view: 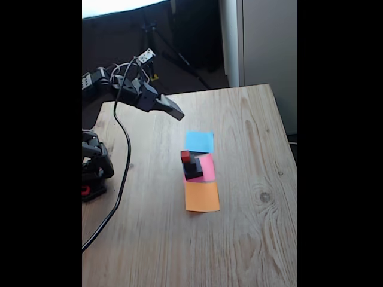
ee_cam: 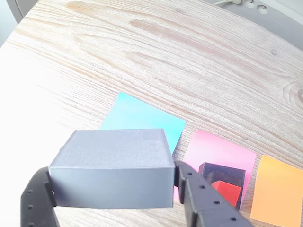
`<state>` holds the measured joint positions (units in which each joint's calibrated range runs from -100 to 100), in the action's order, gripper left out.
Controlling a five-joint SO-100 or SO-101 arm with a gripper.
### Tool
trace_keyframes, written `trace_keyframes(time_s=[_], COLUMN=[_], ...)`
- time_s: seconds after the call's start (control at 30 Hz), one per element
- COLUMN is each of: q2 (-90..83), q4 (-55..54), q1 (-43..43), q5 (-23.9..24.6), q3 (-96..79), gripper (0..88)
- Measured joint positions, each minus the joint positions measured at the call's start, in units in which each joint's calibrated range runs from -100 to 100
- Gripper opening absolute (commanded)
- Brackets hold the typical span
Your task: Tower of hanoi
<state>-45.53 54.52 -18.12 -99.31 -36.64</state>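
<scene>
Grey block clamped in jaws above blue paper.

No legible text, label, brand, number or sign anywhere.

A large light grey rectangular block is held level above the table's near left in the wrist view. Right of it, a tiny red cube tops a smaller black block.
</scene>
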Motion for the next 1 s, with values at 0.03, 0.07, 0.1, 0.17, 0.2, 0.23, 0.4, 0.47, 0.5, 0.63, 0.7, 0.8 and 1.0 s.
trace_keyframes(time_s=[0.03, 0.07, 0.1, 0.17, 0.2, 0.23, 0.4, 0.47, 0.5, 0.63, 0.7, 0.8, 1.0], q2=[0.00, 0.00, 0.00, 0.00, 0.00, 0.09, 2.05, 3.08, 3.59, 7.27, 9.32, 12.14, 16.67], q4=[-3.12, -6.41, -9.53, -16.09, -19.46, -22.74, -37.15, -41.07, -42.83, -48.36, -50.68, -53.64, -58.53], q1=[0.00, 0.00, 0.00, 0.00, 0.00, 0.00, -0.41, -0.41, -0.41, -0.41, -0.41, -0.31, 0.31], q5=[0.00, 0.00, 0.00, 0.00, 0.00, 0.00, 0.00, 0.00, 0.00, 0.00, 0.00, 0.00, 0.00], q3=[-2.87, -5.74, -8.87, -14.86, -17.91, -20.69, -31.90, -34.68, -35.72, -37.03, -37.03, -37.03, -38.16], gripper=[24.0, 24.1, 24.2, 24.3, 24.3, 24.3, 24.5, 24.6, 24.6, 24.7, 24.7, 24.8, 25.2])
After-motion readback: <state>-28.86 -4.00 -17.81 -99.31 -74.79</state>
